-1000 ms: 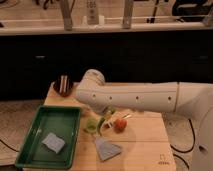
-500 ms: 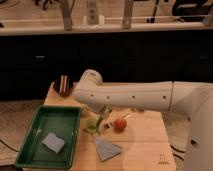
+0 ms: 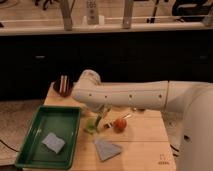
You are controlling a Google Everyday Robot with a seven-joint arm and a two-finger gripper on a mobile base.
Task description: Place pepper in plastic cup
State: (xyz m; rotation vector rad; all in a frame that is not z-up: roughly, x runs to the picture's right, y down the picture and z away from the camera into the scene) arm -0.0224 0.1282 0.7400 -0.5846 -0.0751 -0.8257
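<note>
Our hand (image 3: 103,119) hung over the plastic cup (image 3: 91,126) on the counter (image 3: 140,145); it held the pepper. The pepper (image 3: 100,119) looked light, stiff, best pinched mid-length.

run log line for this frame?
task: pepper into plastic cup | gripper: just over cup, left of orange-red fruit | pepper: held in gripper | tray: left

Wooden table (image 3: 140,150); tool (image 3: 103,119) apparently above.
</note>
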